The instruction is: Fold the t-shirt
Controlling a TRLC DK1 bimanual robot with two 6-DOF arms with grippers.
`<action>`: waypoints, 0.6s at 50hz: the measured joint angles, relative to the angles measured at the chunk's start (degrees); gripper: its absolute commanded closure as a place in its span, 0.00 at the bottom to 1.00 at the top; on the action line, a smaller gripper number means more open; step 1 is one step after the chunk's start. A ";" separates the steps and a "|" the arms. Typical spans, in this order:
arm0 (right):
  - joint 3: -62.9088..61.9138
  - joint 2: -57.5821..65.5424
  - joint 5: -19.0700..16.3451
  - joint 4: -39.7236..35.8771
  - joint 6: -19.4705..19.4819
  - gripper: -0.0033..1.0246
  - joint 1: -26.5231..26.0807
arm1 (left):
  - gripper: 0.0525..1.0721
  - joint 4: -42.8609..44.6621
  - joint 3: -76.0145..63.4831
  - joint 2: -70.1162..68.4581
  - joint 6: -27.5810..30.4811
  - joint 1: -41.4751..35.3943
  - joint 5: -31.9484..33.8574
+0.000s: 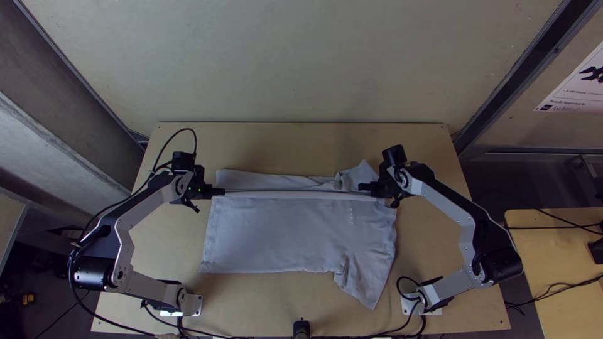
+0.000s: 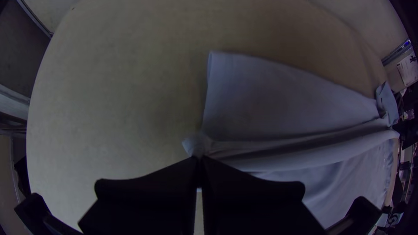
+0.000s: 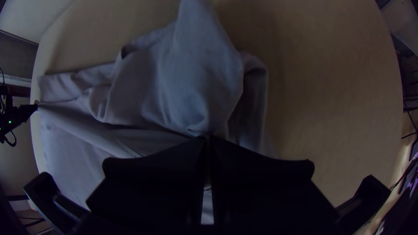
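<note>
Because the left gripper [image 1: 220, 191] pinches the t-shirt [image 1: 276, 235] by only a small piece at its left side, with jaws closed on it, the cloth might slip out if the pull becomes too strong. Between the grippers, a narrow ridge [image 1: 289, 195] of this shirt runs across the worktop [image 1: 179, 245]; if one arm goes ahead of the other, it could twist, and the fold would come crooked. Farther right, the right gripper [image 1: 364, 187] has its jaws closed on bunched cloth, so wrinkles may be trapped there. Also the loose near sleeve [image 1: 365, 282] could drag or tuck under itself
</note>
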 measured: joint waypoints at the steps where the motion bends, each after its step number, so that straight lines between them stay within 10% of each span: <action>1: -0.48 0.00 0.04 0.24 0.00 0.97 0.24 | 0.94 0.44 -0.50 0.00 0.02 0.00 0.00; 7: -2.67 -0.02 0.44 1.90 0.00 0.86 0.96 | 0.46 2.12 -1.55 0.15 0.02 0.13 0.00; 12: -3.61 -0.24 1.09 2.43 0.02 0.53 1.05 | 0.06 2.62 -1.62 0.98 0.22 0.68 -0.46; 19: -4.66 -3.61 2.34 1.57 0.09 0.06 1.05 | 0.04 -0.55 0.66 2.10 0.52 2.29 -0.42; 30: -4.39 -15.26 2.93 -0.90 1.42 0.04 0.50 | 0.04 -3.37 3.37 -1.16 0.76 4.68 5.66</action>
